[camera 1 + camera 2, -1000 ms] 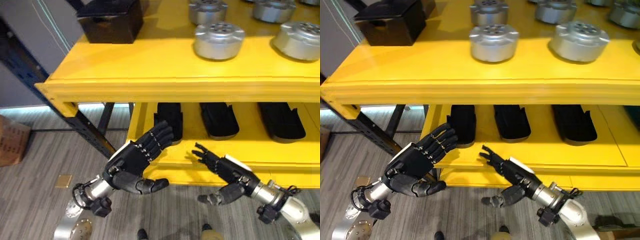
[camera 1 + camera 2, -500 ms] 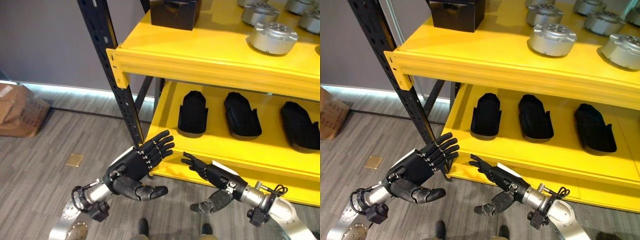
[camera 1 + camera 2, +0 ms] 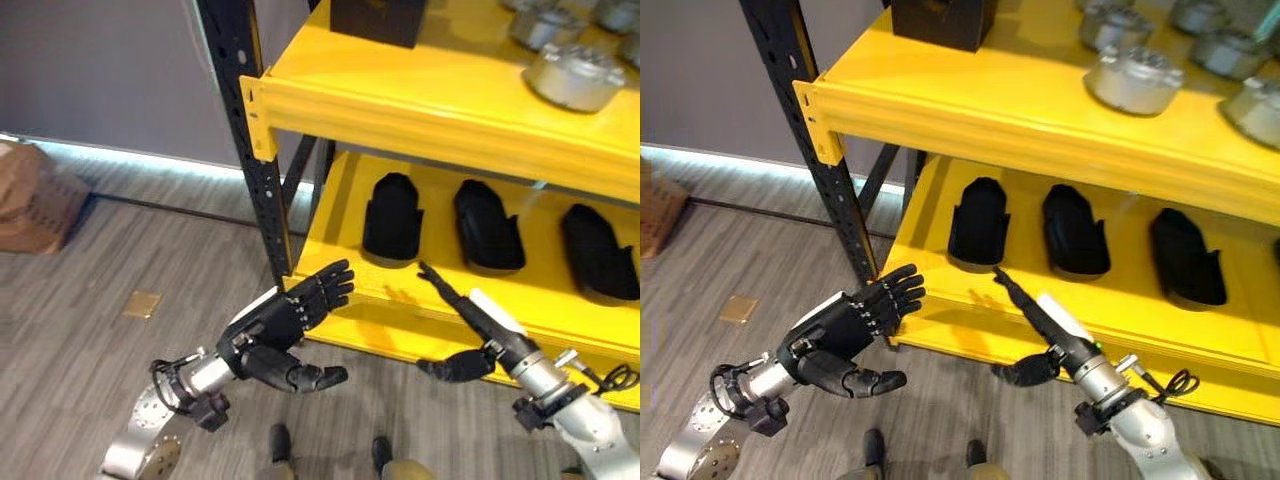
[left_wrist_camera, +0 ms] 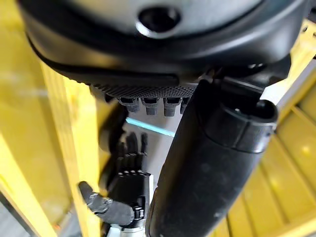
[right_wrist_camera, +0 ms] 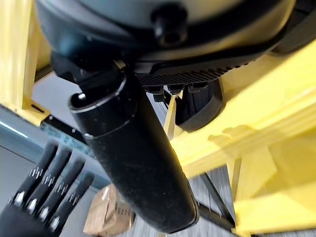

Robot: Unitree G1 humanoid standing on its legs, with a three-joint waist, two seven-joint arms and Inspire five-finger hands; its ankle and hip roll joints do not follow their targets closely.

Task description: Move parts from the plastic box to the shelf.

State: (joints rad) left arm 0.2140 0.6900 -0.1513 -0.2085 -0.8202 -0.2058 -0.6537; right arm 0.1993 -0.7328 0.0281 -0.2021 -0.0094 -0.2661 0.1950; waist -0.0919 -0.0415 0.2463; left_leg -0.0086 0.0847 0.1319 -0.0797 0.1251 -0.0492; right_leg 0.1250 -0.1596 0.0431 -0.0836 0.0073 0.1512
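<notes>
You are looking down at a grey wood-plank floor point(image 3: 90, 330) with a yellow shelf point(image 3: 420, 105) on a black perforated upright point(image 3: 255, 190) ahead of you, a grey wall point(image 3: 110, 70) behind it and a lit strip along its foot. A brown cardboard box point(image 3: 35, 195) sits on the floor at far left, and a small tan square point(image 3: 141, 304) lies on the planks nearer you. On the upper shelf board you have a black box point(image 3: 943, 20) at the left end, back from the front edge, and several round silver metal parts point(image 3: 1133, 78) to its right. The lower shelf board point(image 3: 430, 290) carries three black elongated parts point(image 3: 392, 217) side by side, each apart from its neighbour. Your left robot hand point(image 3: 283, 318) hangs in front of the lower board's left corner, fingers straight and spread, thumb out, holding nothing. Your right robot hand point(image 3: 1040, 318) is beside it, fingers extended toward the lower board, thumb lowered, also empty. Compared with half a second ago, the view has swung slightly, and your right robot hand has come down, its fingers now pointing more steeply up at the lower board's front edge.
</notes>
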